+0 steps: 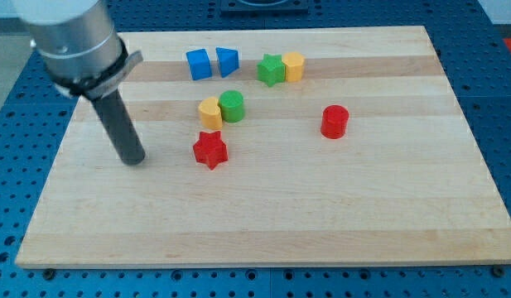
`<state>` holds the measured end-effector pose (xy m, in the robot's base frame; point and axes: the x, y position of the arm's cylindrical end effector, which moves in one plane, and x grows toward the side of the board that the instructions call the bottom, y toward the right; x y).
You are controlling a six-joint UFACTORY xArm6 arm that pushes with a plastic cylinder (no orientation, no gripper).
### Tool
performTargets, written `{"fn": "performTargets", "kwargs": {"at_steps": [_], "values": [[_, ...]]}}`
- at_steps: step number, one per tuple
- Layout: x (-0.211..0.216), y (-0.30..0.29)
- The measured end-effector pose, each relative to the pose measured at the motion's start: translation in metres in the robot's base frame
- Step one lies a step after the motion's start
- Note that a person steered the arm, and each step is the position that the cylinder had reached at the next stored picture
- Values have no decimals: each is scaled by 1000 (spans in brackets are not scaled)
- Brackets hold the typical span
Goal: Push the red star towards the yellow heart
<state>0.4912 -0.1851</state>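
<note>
The red star (pixel 210 150) lies left of the board's middle. A yellow heart-like block (pixel 209 112) sits just above it, touching a green cylinder (pixel 232 106) on its right. A second yellow block (pixel 293 66) sits near the view's top, next to a green star (pixel 272 69); its exact shape is hard to tell. My tip (pixel 134 159) rests on the board to the left of the red star, about a block's width and a half away, not touching it.
Two blue blocks (pixel 198 64) (pixel 228 60) sit at the view's top, left of the green star. A red cylinder (pixel 334 122) stands right of centre. The wooden board (pixel 263 223) lies on a blue perforated table.
</note>
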Motion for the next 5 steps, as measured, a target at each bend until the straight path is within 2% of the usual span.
{"fn": "performTargets", "kwargs": {"at_steps": [1,2,3,5], "values": [[23,42],[22,100],[17,118],[16,56]]}}
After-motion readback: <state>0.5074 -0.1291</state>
